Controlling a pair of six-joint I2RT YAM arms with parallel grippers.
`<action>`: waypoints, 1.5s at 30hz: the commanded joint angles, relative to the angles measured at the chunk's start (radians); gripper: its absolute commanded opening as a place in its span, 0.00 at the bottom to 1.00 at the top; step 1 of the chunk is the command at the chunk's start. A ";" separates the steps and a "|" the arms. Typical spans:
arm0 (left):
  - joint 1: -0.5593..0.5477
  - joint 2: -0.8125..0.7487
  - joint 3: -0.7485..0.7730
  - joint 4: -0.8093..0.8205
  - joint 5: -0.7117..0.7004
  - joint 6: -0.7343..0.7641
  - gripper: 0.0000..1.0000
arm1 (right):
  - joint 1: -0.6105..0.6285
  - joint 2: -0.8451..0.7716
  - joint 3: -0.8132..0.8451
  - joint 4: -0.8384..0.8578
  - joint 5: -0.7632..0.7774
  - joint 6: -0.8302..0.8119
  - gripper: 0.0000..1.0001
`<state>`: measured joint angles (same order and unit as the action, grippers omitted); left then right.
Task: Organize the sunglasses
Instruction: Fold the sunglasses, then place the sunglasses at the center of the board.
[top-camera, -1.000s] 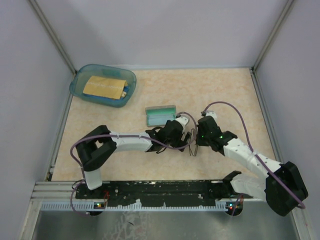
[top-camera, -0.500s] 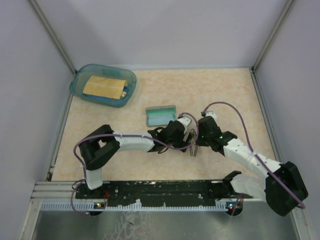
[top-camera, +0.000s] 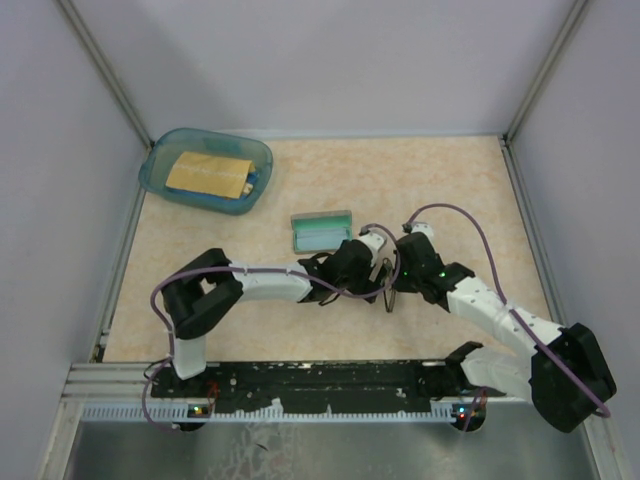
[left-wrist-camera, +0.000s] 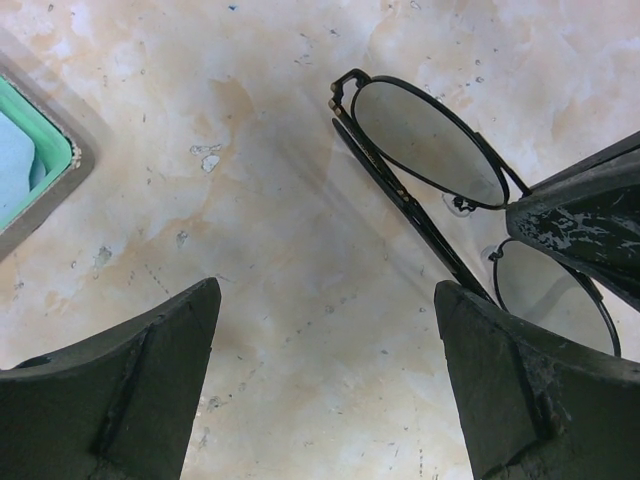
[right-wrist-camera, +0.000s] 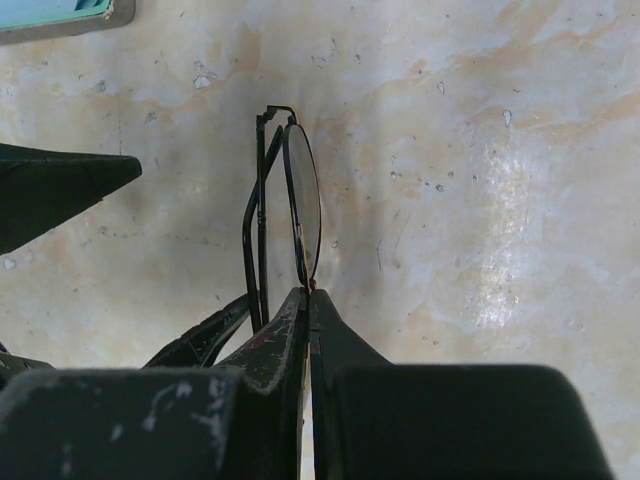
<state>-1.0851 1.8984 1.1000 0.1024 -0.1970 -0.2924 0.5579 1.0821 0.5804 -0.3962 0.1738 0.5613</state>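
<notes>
Right jaws clenched on sunglasses (right-wrist-camera: 303, 205) bridge, steadying frame on edge; left jaws released wide, beside sunglasses, probably to fold a temple.

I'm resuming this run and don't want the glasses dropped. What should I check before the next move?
1. Grip: right gripper shut on the sunglasses at the bridge: ok.
2. Helper hand: left gripper open beside the frame: ok.
3. Destination: case open, teal lining showing: ok.
4. Folding: one temple lies along the lenses; the other: cannot tell.
5. Left fingers clear of the frame: cannot tell.
</notes>
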 joint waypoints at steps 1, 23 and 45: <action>-0.010 -0.043 0.003 -0.037 -0.067 -0.022 0.94 | -0.007 -0.017 -0.003 0.029 0.003 0.011 0.00; -0.009 -0.400 -0.254 -0.148 -0.274 -0.094 0.95 | 0.058 0.048 0.188 -0.169 0.176 0.012 0.00; -0.009 -0.622 -0.379 -0.138 -0.334 -0.089 0.96 | 0.169 0.369 0.427 -0.398 0.413 0.061 0.00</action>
<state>-1.0889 1.3014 0.7406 -0.0452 -0.5091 -0.3744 0.6991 1.4128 0.9440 -0.7670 0.5194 0.5884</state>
